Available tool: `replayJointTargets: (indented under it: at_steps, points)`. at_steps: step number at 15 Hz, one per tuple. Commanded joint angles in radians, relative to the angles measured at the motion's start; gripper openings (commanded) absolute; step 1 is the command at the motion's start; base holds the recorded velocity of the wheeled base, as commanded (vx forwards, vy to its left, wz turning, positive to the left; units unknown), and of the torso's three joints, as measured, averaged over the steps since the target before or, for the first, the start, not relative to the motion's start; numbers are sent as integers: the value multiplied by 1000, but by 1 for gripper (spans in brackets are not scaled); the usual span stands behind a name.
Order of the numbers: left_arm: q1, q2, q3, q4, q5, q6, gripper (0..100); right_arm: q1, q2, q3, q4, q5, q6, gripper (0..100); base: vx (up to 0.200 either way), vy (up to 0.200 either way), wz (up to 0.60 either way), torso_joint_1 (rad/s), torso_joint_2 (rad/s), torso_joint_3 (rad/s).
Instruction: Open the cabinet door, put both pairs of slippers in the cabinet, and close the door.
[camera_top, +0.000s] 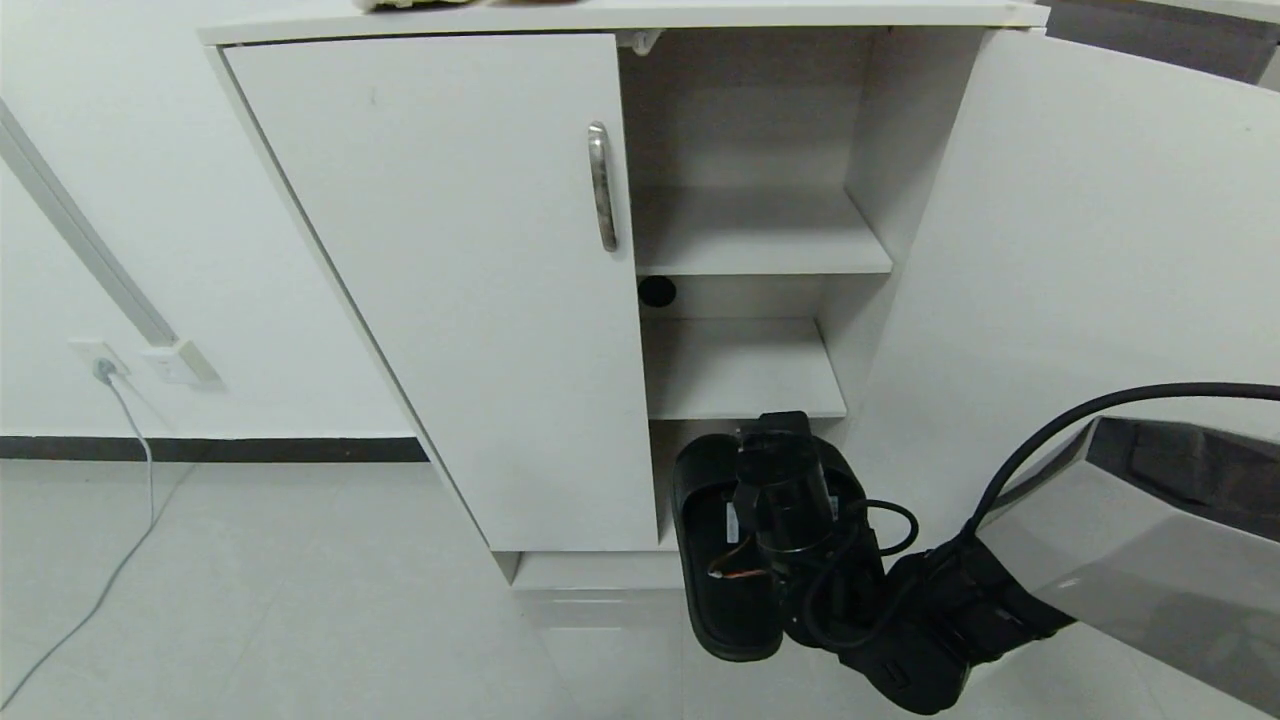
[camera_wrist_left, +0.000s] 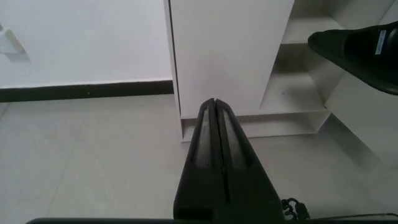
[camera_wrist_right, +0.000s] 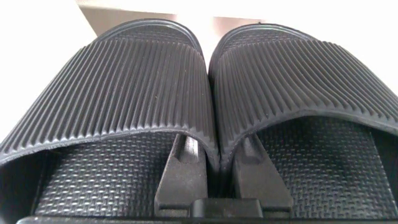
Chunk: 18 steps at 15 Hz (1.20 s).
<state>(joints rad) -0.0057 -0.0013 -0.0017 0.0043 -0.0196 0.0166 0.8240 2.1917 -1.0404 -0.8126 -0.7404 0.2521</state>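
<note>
A pair of black slippers (camera_top: 715, 560) hangs side by side just in front of the white cabinet's bottom compartment (camera_top: 668, 455). My right gripper (camera_wrist_right: 217, 160) is shut on the pair, with one finger (camera_wrist_right: 185, 163) under each ribbed strap, pinching the inner walls together. The cabinet's right door (camera_top: 1080, 250) stands wide open; its left door (camera_top: 450, 280), with a metal handle (camera_top: 601, 186), is closed. My left gripper (camera_wrist_left: 214, 111) is shut and holds nothing, low over the floor facing the cabinet base. One slipper's toe (camera_wrist_left: 364, 46) shows beyond it.
Two bare shelves (camera_top: 750, 235) (camera_top: 740, 370) sit above the bottom compartment. A pale object (camera_top: 410, 4) lies on the cabinet top. A wall socket with a cable (camera_top: 100, 365) is at the left, above a dark skirting strip. Tiled floor spreads left of the cabinet.
</note>
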Motion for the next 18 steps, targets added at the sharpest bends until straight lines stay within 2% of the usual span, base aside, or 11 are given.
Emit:
replayJointTargets:
  at_steps: [1,2,5,7,18]
  points:
    - [0,1,0,-1,0,0,0,1,-3,5,-4,-2,1,0,0,0,0,2,2,-188]
    - [0,1,2,-1,0,0,0,3,-6,11,-19,-2,-2,0,0,0,0,-2,2,-207]
    - [0,1,2,-1,0,0,0,30,-15,85,-197,-22,-88,0,0,0,0,6,-1,-147]
    - [0,1,2,-1,0,0,0,18,-9,125,-304,-47,-137,0,0,0,0,0,0,0]
    - [0,1,2,-1,0,-1,0,-28,-40,181,-313,-47,-142,0,0,0,0,0,0,0]
